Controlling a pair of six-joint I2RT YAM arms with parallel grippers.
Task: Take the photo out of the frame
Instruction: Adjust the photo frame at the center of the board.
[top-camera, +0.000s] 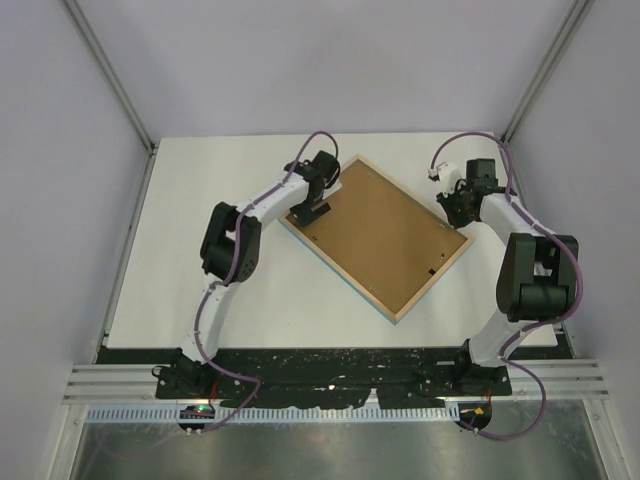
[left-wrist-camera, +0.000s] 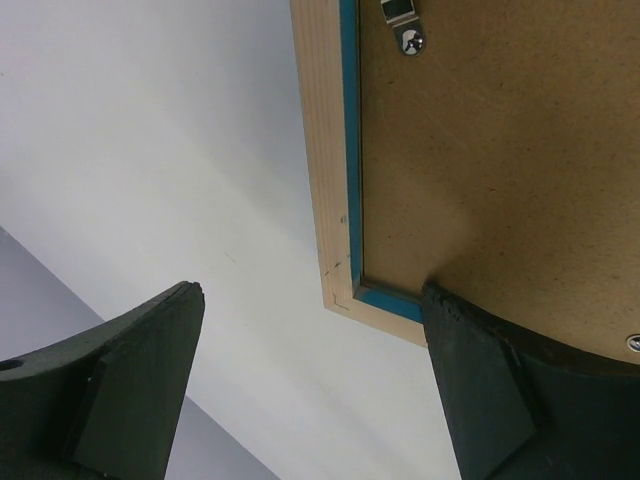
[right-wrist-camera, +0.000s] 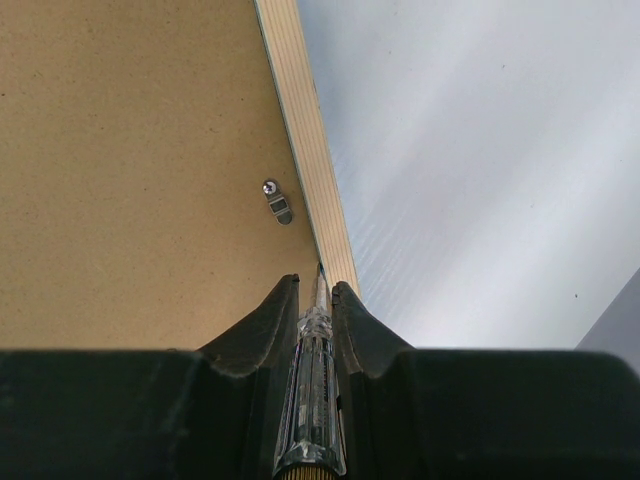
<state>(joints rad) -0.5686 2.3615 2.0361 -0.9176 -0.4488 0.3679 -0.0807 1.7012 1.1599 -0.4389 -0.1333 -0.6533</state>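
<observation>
White tabletop (top-camera: 200, 200), frame (left-wrist-camera: 322, 150) face down — left claw (left-wrist-camera: 310, 292) released astride its corner, right claw (right-wrist-camera: 317, 290) clenched on a screwdriver (right-wrist-camera: 312, 400) at its rim; next, likely levering the clip (right-wrist-camera: 279, 205) aside

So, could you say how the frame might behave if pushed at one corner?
The frame looks stiff, with wooden rails, so it should move in one piece. Lying flat on the smooth table, it would probably slide and pivot, not tip.
</observation>
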